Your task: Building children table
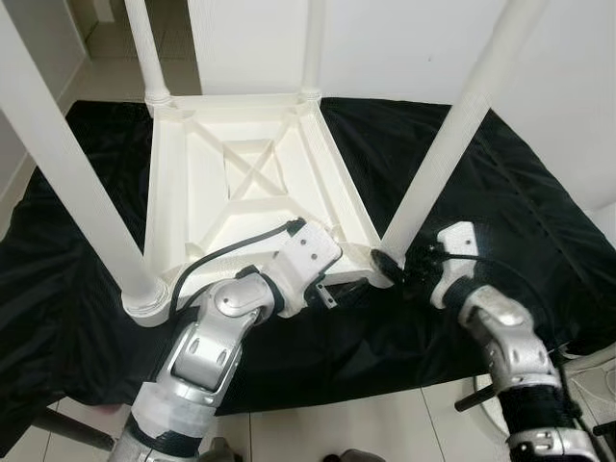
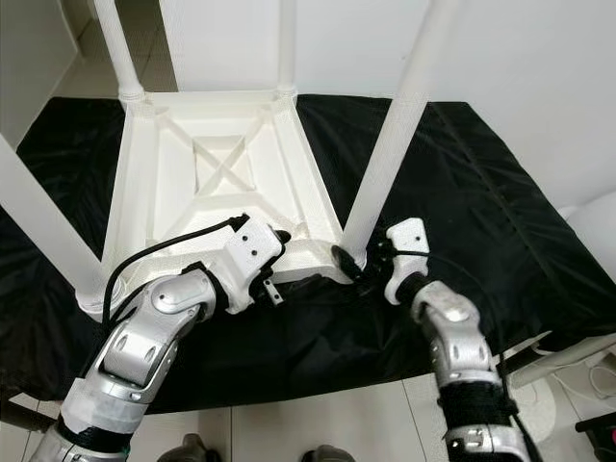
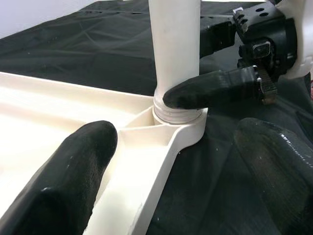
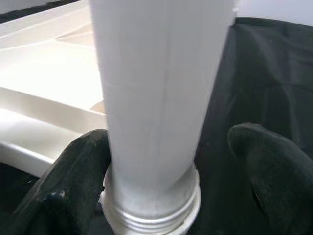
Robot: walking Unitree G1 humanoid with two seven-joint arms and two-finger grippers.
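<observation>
The white children's table (image 1: 183,192) lies upside down on a black cloth (image 1: 500,183), with its legs standing up. My right gripper (image 1: 388,262) is at the base of the near right leg (image 1: 443,154), open. One finger (image 4: 73,181) touches the leg's collar and the other (image 4: 269,166) stands off to the side. My left gripper (image 3: 176,142) is open over the table's near rim beside that corner. One of its fingers (image 3: 83,161) hangs over the ribbed underside and the other (image 3: 279,161) over the cloth.
The near left leg (image 1: 72,183) rises steeply close to my left arm. Two more legs (image 1: 144,48) stand at the far corners by the white wall. Tiled floor (image 1: 366,423) lies before the cloth. A white object (image 1: 602,361) sits at the lower right.
</observation>
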